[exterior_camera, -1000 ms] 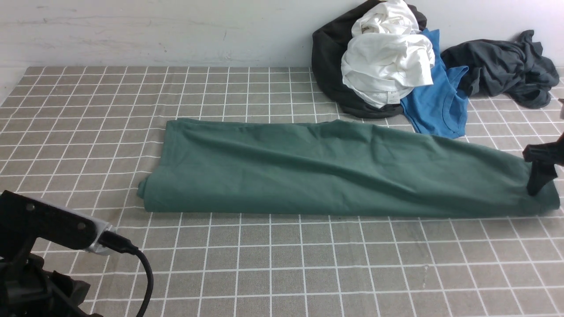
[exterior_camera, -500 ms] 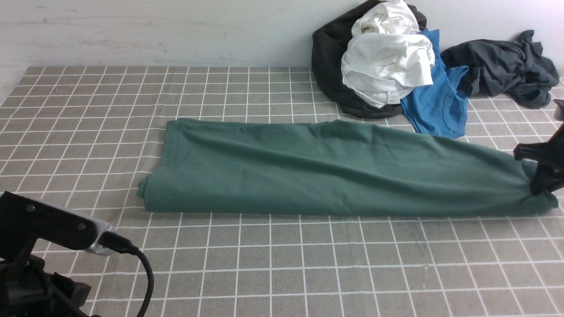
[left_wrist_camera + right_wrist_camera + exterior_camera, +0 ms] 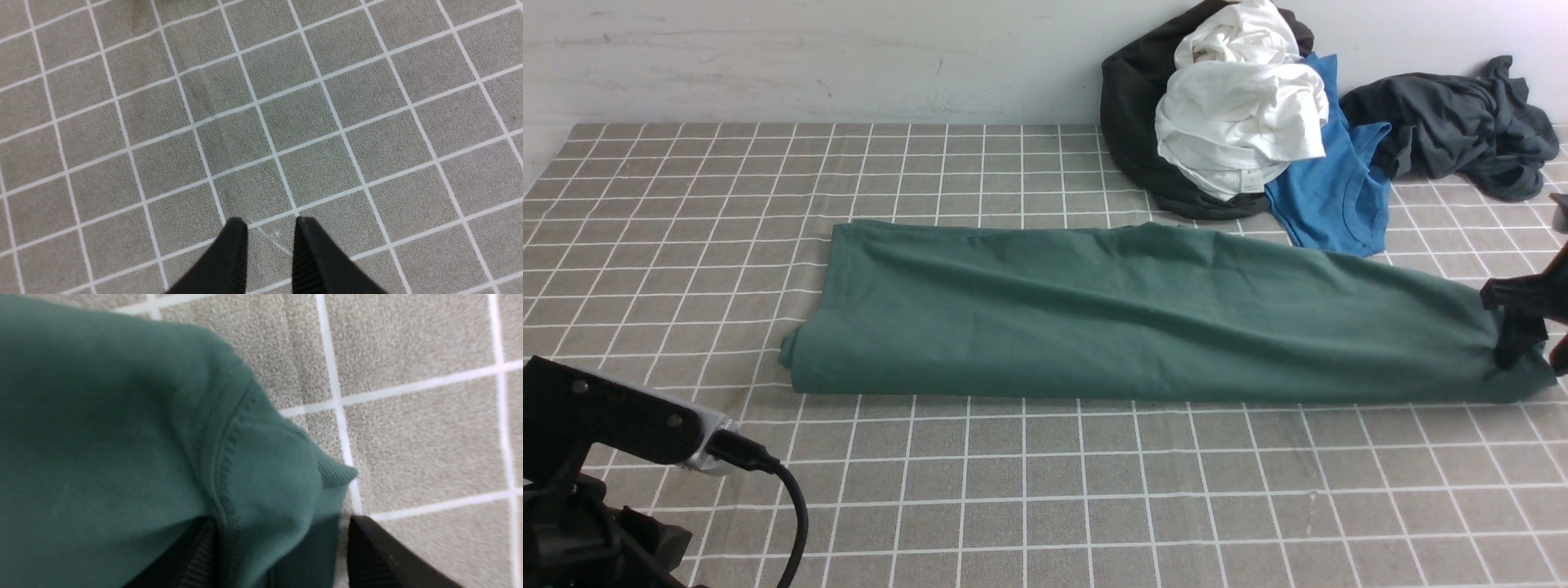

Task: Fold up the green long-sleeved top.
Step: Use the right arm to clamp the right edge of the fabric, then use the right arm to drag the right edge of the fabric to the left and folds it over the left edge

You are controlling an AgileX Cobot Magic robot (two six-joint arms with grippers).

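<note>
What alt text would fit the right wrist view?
A seamed corner of the green top sits between the open jaws of the right gripper. Under it lies a grey cloth with white grid lines.

- A grey-brown tablecloth [image 3: 1013, 490] printed with a white grid is covering the work surface.
- A crumpled white garment [image 3: 1241, 114] is sitting on top of a black garment [image 3: 1131, 106] right of centre, against the pale wall [image 3: 809, 57].
- A bright blue garment [image 3: 1331, 196] is spilling out from beneath the white one.
- A charcoal-grey garment [image 3: 1454, 122] is lying bunched just beside the blue one, further right.
</note>
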